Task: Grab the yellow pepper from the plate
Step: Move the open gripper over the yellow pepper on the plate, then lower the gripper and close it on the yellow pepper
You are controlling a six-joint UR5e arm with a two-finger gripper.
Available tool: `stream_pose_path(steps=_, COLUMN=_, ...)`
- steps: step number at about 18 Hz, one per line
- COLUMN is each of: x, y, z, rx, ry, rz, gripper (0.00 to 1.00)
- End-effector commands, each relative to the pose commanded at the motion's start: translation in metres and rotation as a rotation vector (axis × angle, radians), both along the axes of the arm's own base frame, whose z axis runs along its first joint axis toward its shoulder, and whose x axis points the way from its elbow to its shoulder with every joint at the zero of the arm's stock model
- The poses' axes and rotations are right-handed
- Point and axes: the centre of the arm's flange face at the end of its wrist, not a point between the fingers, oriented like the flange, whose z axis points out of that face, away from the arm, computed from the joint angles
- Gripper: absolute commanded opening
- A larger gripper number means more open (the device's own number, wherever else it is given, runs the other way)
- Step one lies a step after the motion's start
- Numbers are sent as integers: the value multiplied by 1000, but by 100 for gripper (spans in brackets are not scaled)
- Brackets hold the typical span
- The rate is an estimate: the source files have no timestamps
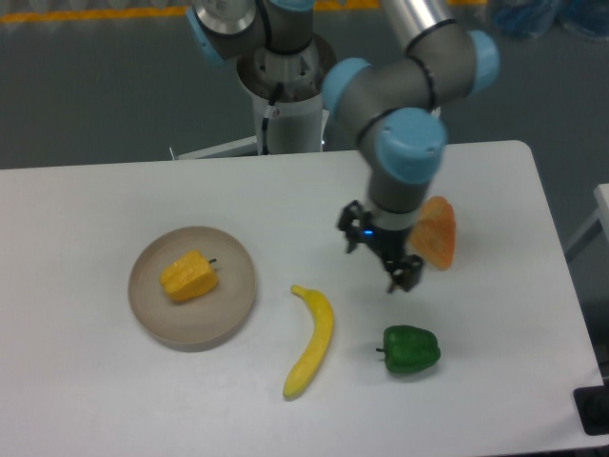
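The yellow pepper [189, 276] is small, golden and ribbed, with a tiny dark stem on its right. It lies on the round beige plate [226, 319] at the left of the white table. My gripper [401, 277] hangs well to the right of the plate, above the table between the orange wedge piece [437, 233] and the green pepper [411, 349]. Its black fingers are spread wide open and I see nothing between them.
A long yellow banana [312, 341] lies between the plate and the green pepper. The orange wedge sits right behind the gripper. The arm's base [283, 95] stands at the table's far edge. The table's right edge is near the wedge.
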Motion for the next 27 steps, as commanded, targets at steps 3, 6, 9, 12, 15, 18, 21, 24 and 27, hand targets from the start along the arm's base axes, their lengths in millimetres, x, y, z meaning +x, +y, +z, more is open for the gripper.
stream_pose_path(steps=3, x=45, y=5, z=-2, rx=-10, ry=-8, rz=-8, gripper=100)
stream_pose_path(steps=6, x=99, y=12, z=-10, rx=-30, ry=-21, rz=-11, gripper=100)
stream_pose_path(steps=9, x=147, y=15, z=-24, rx=-58, ry=-28, rz=-20, gripper=100)
stream_pose_path(steps=12, x=163, y=20, z=-37, rx=-77, ry=-31, rz=-46, gripper=100)
stream_pose_path(steps=15, x=188, y=25, z=-54, rx=-107, ry=-34, rz=-59, gripper=100)
stream_pose_path(steps=18, x=207, y=31, z=-65, rx=-107, ry=-30, rz=-80, gripper=100)
stream_pose_path(steps=21, x=217, y=31, z=-70, rx=-113, ry=-29, rz=-94, gripper=100)
stream_pose_path(steps=24, x=225, y=33, z=-83, rx=-130, ry=-27, rz=-85, gripper=100)
stream_pose_path(steps=27, x=226, y=36, z=-90, rx=-142, ry=-29, rz=-74, gripper=100)
